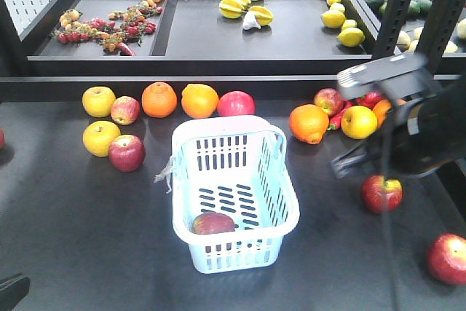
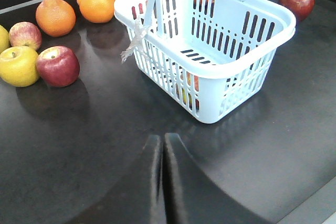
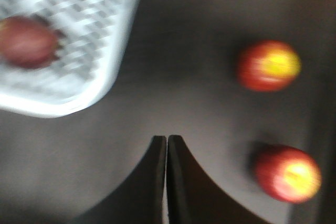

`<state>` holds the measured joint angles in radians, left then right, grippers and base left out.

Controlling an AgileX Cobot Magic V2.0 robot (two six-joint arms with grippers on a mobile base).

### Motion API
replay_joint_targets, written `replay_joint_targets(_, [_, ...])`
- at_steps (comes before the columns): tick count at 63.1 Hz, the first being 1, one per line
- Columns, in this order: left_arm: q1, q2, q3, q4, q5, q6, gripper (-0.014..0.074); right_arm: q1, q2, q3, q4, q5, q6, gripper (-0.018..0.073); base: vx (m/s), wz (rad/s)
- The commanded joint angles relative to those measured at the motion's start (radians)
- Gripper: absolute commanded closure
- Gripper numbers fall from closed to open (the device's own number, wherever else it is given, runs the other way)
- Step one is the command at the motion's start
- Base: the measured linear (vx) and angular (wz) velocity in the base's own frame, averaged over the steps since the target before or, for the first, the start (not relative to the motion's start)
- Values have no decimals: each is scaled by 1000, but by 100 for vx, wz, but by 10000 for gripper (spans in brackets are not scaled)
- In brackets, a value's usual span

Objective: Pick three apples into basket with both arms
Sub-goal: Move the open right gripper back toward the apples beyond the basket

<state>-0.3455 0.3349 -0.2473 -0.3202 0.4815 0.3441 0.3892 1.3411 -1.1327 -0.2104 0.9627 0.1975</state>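
The pale blue basket (image 1: pixel 240 254) stands mid-table with one dark red apple (image 1: pixel 213 223) lying inside. Two apples (image 1: pixel 381 193) (image 1: pixel 446 258) rest on the table to its right. My right gripper (image 1: pixel 346 163) hovers above the table between the basket and these two, its fingers pressed together on nothing. The blurred right wrist view shows the gripper (image 3: pixel 166 140) shut, the basket (image 3: pixel 121 51) at upper left and both apples (image 3: pixel 269 65) (image 3: pixel 289 174) at right. My left gripper (image 2: pixel 163 140) is shut and empty, short of the basket (image 2: pixel 236 77). Another apple (image 2: pixel 58 65) lies to the left.
Oranges (image 1: pixel 159 99) (image 1: pixel 309 123), yellow fruits (image 1: pixel 100 137) (image 1: pixel 359 122) and more apples (image 1: pixel 125 110) (image 1: pixel 236 103) line the table's back. A raised black shelf (image 1: pixel 218 60) with lemons and other produce runs behind. A black upright frame (image 1: pixel 397 12) stands at right.
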Motion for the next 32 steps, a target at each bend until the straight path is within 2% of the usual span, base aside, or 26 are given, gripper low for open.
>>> replay_joint_targets(1, [-4,7,-27,-17,-69,-8,604,-85,-31,-22,-74,-72,68,515,0,0])
replay_joint_targets(6, [-4,7,-27,-17,-69,-8,604,-198,-23,-22,1,-108,9,421,0,0])
replay_joint_targets(12, [-4,7,-27,-17,-69,-8,604,-337,3,-24,184,-144,-129,252,0,0])
replay_joint_targets(18, [-4,7,-27,-17,-69,-8,604,-471,52,-32,384,-160,-326,38,0,0])
replay_joint_targets(21, [-4,7,-27,-17,-69,-8,604,-507,80,-41,459,-162,-389,-57,0,0])
replay_joint_targets(26, [-4,7,-27,-17,-69,-8,604,-548,139,-68,524,-159,-457,-174,0,0])
replay_joint_targets(32, [-4,7,-27,-17,-69,-8,604,-550,227,-120,531,-154,-461,-169,0,0])
